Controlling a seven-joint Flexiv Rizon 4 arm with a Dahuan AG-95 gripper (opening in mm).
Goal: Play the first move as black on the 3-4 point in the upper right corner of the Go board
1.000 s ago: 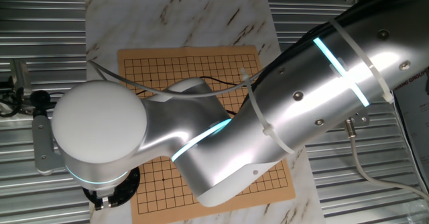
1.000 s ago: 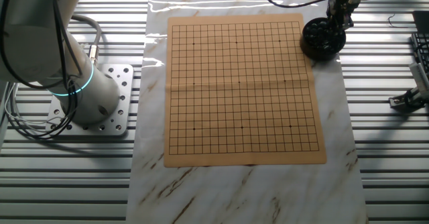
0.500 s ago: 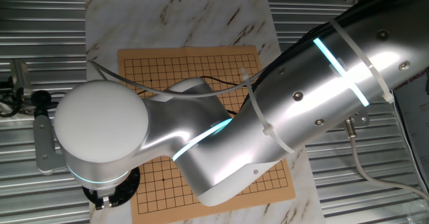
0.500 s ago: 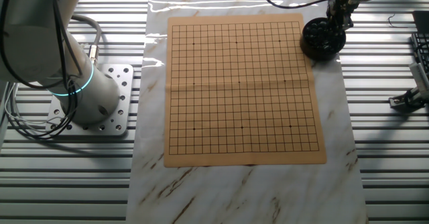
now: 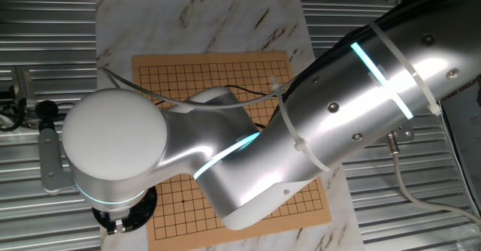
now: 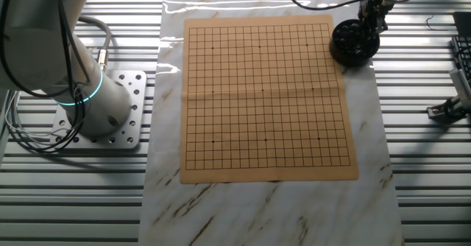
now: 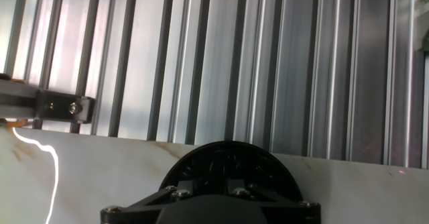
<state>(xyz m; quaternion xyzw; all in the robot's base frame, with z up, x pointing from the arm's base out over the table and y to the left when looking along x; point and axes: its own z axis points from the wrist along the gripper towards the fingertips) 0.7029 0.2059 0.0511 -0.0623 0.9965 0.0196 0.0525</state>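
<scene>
The Go board [image 6: 265,99] lies bare on a marble slab, with no stones on its grid. A round black bowl [image 6: 353,43] stands just off the board's far right corner, and glossy black stones [image 6: 352,38] show inside it. My gripper [image 6: 372,18] hangs straight over the bowl with its fingers reaching down to the rim. The hand view looks down on the bowl [image 7: 228,160], with the hand's dark housing [image 7: 208,210] hiding the fingertips. In one fixed view the arm [image 5: 301,146] covers most of the board [image 5: 173,78], and only the bowl's edge [image 5: 144,210] shows.
The robot's base sits on a bolted metal plate [image 6: 110,121] left of the board. The marble slab [image 6: 272,202] rests on ridged aluminium rails. A clamp-like tool [image 6: 449,110] lies at the right edge. A black bracket [image 7: 64,106] is fixed to the rails beyond the bowl.
The arm's round joint has shifted very slightly to the right in one fixed view. The gripper stays over the bowl.
</scene>
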